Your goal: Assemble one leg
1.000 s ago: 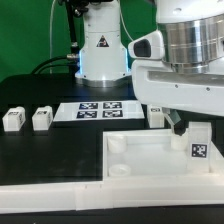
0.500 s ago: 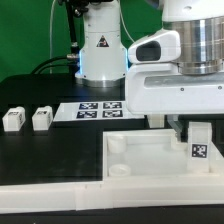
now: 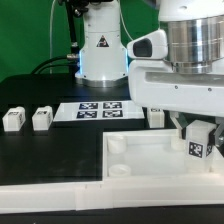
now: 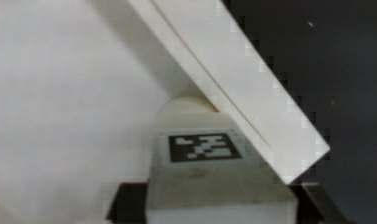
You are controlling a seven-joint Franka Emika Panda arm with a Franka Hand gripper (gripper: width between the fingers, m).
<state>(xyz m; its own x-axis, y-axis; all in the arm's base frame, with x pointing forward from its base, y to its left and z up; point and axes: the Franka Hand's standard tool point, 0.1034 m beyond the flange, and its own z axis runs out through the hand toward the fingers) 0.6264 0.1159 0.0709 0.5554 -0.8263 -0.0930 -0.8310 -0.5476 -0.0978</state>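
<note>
My gripper (image 3: 198, 132) is shut on a leg (image 3: 197, 141), a small white block with a black-and-white tag facing the camera. It holds the leg slightly tilted over the near right corner of the large white panel (image 3: 150, 165) on the exterior view's right. In the wrist view the leg (image 4: 206, 150) sits between my two dark fingers (image 4: 128, 204), with the panel's surface (image 4: 69, 90) and its raised rim (image 4: 238, 80) behind it. My gripper (image 4: 217, 206) closes on both of the leg's sides.
Two more legs (image 3: 12, 120) (image 3: 41, 119) stand on the black table at the exterior view's left. Another one (image 3: 156, 115) stands behind the panel. The marker board (image 3: 100, 108) lies before the robot base (image 3: 100, 45).
The gripper dropped lower over the leg, then came back up. The leg stood upright on the panel before; now it is tilted in the fingers.
</note>
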